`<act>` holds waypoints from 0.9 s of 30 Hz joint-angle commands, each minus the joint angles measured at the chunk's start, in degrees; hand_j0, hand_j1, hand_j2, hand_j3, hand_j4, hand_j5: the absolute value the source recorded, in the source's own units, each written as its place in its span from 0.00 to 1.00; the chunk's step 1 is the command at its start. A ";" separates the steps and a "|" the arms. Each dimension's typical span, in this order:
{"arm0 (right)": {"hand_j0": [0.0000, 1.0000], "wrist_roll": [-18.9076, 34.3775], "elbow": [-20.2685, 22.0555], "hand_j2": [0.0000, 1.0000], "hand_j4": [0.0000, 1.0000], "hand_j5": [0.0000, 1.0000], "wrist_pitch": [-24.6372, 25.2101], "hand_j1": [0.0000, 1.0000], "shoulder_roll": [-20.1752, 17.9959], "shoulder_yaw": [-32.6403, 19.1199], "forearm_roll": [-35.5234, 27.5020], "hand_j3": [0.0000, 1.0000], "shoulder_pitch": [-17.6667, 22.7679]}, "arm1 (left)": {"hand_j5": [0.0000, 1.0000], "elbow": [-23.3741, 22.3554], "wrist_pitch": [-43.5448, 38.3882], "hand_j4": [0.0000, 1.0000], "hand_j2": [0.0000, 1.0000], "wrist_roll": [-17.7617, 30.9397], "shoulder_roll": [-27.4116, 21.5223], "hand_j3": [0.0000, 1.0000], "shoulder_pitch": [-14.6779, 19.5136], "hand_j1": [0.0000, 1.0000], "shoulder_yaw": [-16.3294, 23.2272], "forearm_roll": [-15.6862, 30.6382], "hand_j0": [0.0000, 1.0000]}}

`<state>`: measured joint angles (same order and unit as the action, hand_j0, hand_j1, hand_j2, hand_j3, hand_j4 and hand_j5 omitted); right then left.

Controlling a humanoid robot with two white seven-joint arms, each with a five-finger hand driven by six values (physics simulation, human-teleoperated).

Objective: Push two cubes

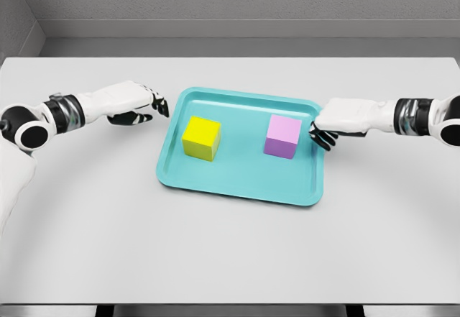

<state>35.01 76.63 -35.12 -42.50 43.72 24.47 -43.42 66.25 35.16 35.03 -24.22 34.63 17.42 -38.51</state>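
A yellow cube (201, 137) sits on the left half of a teal tray (237, 185). A pink cube (282, 136) sits on the right half. My left hand (147, 107) hovers just outside the tray's left rim, fingers relaxed and holding nothing, a short gap from the yellow cube. My right hand (322, 134) is at the tray's right rim, its dark fingertips curled slightly downward, close to the pink cube's right side but apart from it.
The tray lies in the middle of a light grey table (230, 252). A grey wall runs behind the table's far edge.
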 commanded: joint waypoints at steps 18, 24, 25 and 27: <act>0.10 -0.01 -2.98 0.10 0.10 0.10 0.12 0.10 2.33 4.79 1.99 0.10 -1.93 | 0.55 4.15 -0.16 0.55 0.55 -0.03 -1.62 0.55 -1.67 0.55 -0.11 2.30 0.55; 0.10 -0.01 -3.60 0.10 0.10 0.10 0.12 0.10 3.13 5.15 2.25 0.10 -2.37 | 0.55 5.99 -0.16 0.55 0.55 -0.03 -1.62 0.55 -2.90 0.55 -0.11 2.83 0.55; 0.10 -0.01 -3.68 0.10 0.10 0.10 0.12 0.10 3.39 5.15 2.25 0.10 -2.37 | 0.55 6.17 -0.16 0.55 0.55 -0.03 -1.71 0.55 -2.90 0.55 -0.11 3.27 0.55; 0.10 -0.01 -3.68 0.10 0.10 0.10 0.12 0.10 3.57 5.15 2.61 0.10 -2.64 | 0.55 6.26 -0.16 0.55 0.55 -0.03 -1.62 0.55 -2.99 0.55 -0.11 3.27 0.55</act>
<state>35.02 73.10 -35.10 -39.15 48.83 27.04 -46.14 72.08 35.16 35.03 -25.81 31.38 17.35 -35.83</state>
